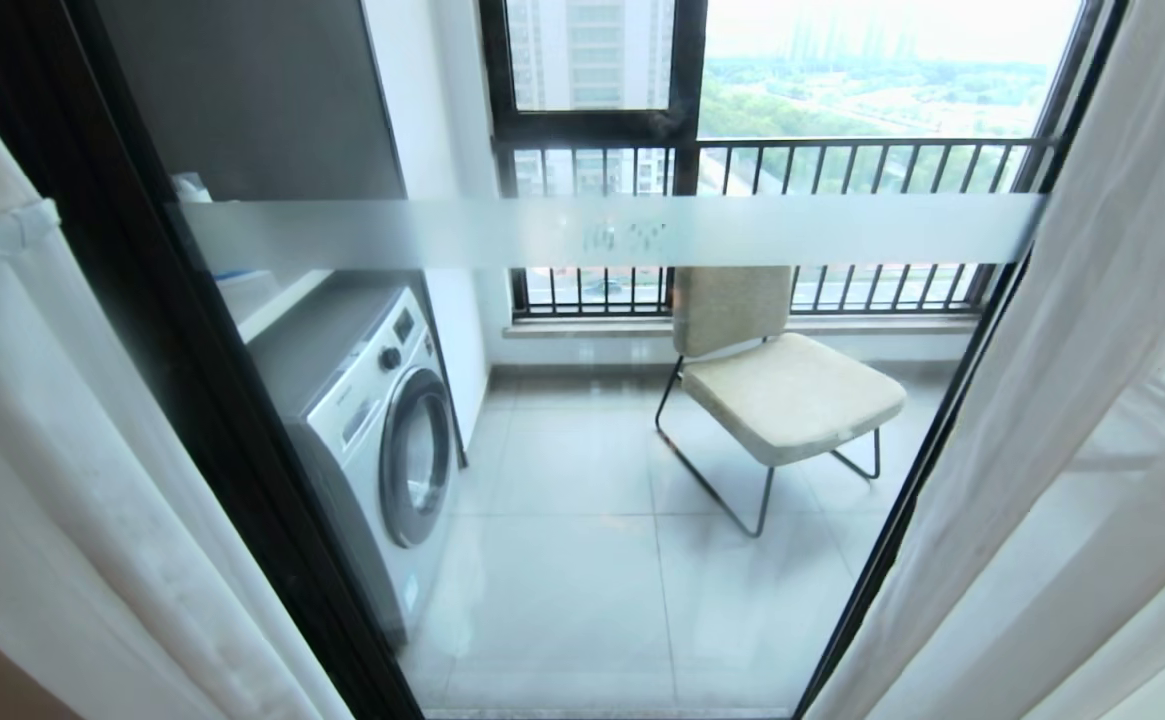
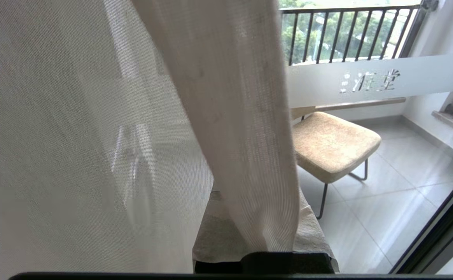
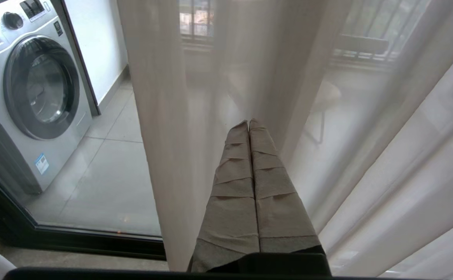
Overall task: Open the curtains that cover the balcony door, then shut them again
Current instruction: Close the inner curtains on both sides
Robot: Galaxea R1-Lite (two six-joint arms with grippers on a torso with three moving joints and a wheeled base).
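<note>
The balcony door (image 1: 582,560) shows uncovered in the middle of the head view, clear glass in a black frame (image 1: 192,380) with a frosted band (image 1: 792,230) across it. Sheer white curtains hang drawn to both sides, the left panel (image 1: 92,500) and the right panel (image 1: 1072,400). In the left wrist view the thick hem of the left curtain (image 2: 242,116) runs down between the tape-wrapped fingers (image 2: 214,233), and my left gripper (image 2: 257,194) is shut on it. My right gripper (image 3: 248,123) is shut and empty, its tips close against the right curtain (image 3: 385,175). Neither gripper shows in the head view.
Behind the glass stand a silver washing machine (image 1: 382,430) on the left and a beige chair on metal legs (image 1: 782,390) at centre right. A barred railing and window (image 1: 842,160) close off the balcony. The door's black sill (image 3: 74,237) runs along the floor.
</note>
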